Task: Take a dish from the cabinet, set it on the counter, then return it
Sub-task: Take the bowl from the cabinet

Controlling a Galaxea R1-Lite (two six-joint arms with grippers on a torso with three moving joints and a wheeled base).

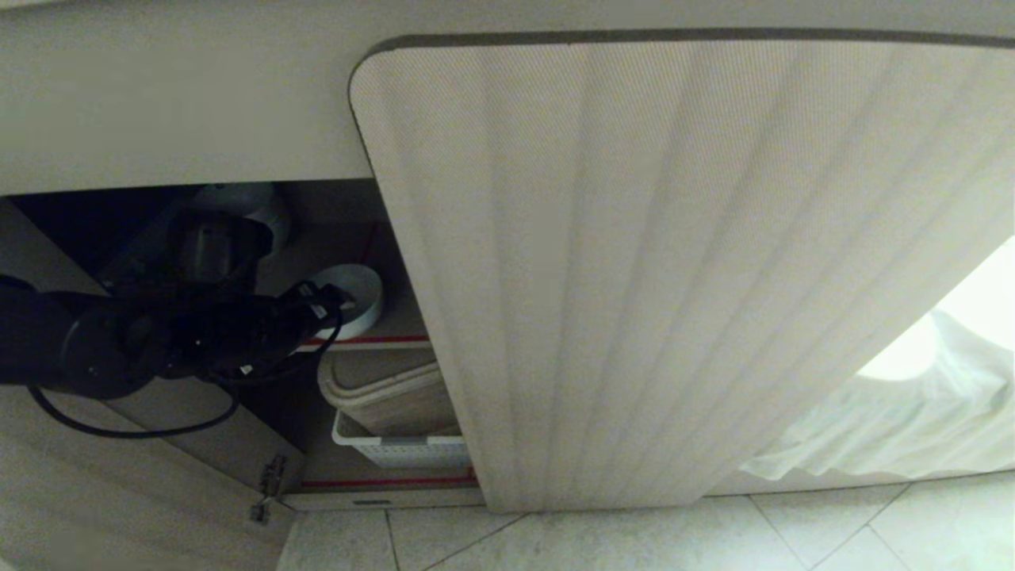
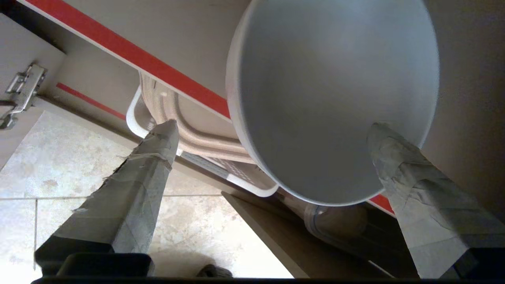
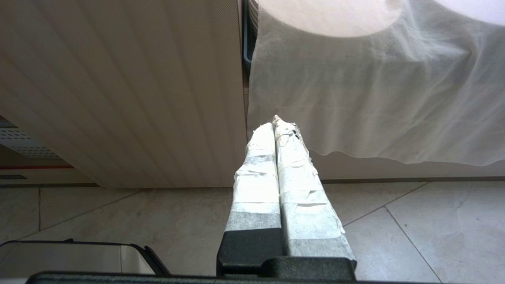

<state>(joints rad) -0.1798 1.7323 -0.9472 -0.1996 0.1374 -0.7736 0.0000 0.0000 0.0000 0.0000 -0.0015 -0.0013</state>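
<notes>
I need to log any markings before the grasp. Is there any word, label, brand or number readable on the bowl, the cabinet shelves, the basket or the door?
None readable in any view.
The dish: plain white, no print.
The cabinet door: fluted, unmarked.
Red tape on the shelf edges: plain colour, no lettering.
White basket: perforated, no label showing.
Left gripper and right gripper: taped fingers, no text.
</notes>
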